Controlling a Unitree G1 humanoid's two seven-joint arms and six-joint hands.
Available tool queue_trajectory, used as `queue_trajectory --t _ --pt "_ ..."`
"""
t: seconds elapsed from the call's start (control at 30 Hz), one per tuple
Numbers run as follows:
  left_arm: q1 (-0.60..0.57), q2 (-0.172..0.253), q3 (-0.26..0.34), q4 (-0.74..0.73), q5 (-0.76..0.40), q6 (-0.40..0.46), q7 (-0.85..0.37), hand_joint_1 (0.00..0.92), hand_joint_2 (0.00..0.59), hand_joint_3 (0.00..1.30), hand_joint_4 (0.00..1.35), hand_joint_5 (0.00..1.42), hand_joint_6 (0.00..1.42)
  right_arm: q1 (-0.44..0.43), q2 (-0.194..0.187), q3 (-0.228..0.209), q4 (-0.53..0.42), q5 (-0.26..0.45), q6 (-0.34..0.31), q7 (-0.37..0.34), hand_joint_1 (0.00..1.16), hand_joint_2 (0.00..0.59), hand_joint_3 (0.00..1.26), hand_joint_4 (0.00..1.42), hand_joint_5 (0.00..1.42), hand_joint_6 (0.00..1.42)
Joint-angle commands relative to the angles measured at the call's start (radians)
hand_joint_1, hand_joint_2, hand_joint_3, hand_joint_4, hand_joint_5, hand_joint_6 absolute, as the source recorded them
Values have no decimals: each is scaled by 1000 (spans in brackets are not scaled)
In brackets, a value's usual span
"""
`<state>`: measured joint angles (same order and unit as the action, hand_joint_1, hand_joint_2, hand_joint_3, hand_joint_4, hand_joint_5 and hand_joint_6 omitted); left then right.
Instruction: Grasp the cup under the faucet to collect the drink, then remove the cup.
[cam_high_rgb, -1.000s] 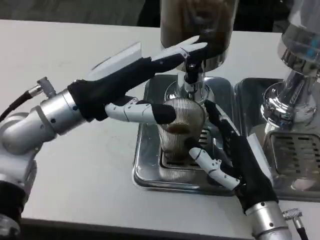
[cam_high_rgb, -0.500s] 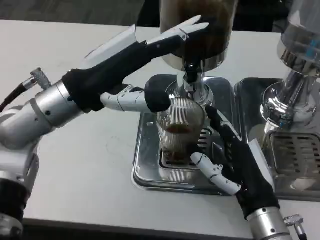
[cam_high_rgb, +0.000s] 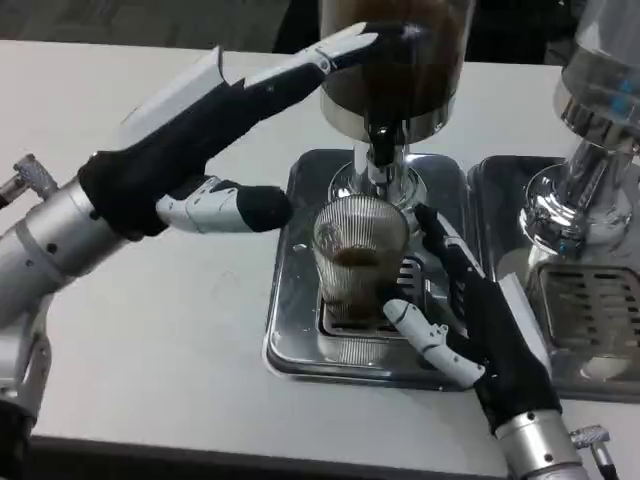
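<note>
A ribbed clear cup (cam_high_rgb: 358, 258) with brown drink in its bottom stands on the steel drip tray (cam_high_rgb: 295, 330), directly under the faucet (cam_high_rgb: 382, 152) of the dark drink dispenser (cam_high_rgb: 395, 55). My right hand (cam_high_rgb: 478, 318) wraps the cup from the right. Its fingers (cam_high_rgb: 438, 245) lie against the cup's right side and the thumb touches its lower front. My left hand (cam_high_rgb: 195, 130) hovers open to the left of the dispenser, fingers stretched toward the tank. Its thumb is clear of the cup.
A second chrome dispenser (cam_high_rgb: 590, 120) stands at the right on its own tray with a slotted grate (cam_high_rgb: 590, 300). Bare white table (cam_high_rgb: 150, 330) lies left of the drip tray and along the front edge.
My left hand has drawn back up and to the left, its thumb leaving the cup's rim area. The right hand and the cup have stayed nearly still.
</note>
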<state>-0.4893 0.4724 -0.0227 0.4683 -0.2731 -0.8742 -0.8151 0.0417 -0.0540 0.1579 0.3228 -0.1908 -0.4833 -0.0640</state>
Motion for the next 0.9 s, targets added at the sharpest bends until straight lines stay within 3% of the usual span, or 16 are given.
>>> queue_trajectory --t 0.03,0.4,0.57,0.9 --pt "38 33 47 -21 -13 11 5 0 43 156 60 89 76 0 -9 -10 -13 11 -7 17 514 269 79 45 50 113" --pt "107 47 131 0 1 8 33 0 47 168 70 105 87 2 -14 -17 -15 12 -7 35 520 256 77 44 50 113" --pt "152 51 160 67 36 15 73 0 57 178 92 115 91 -10 -25 -15 -5 18 -4 61 535 237 3 0 2 90" --pt "205 60 180 147 86 5 128 0 67 187 103 121 103 -38 -41 -5 22 -7 5 79 577 216 0 0 0 1"
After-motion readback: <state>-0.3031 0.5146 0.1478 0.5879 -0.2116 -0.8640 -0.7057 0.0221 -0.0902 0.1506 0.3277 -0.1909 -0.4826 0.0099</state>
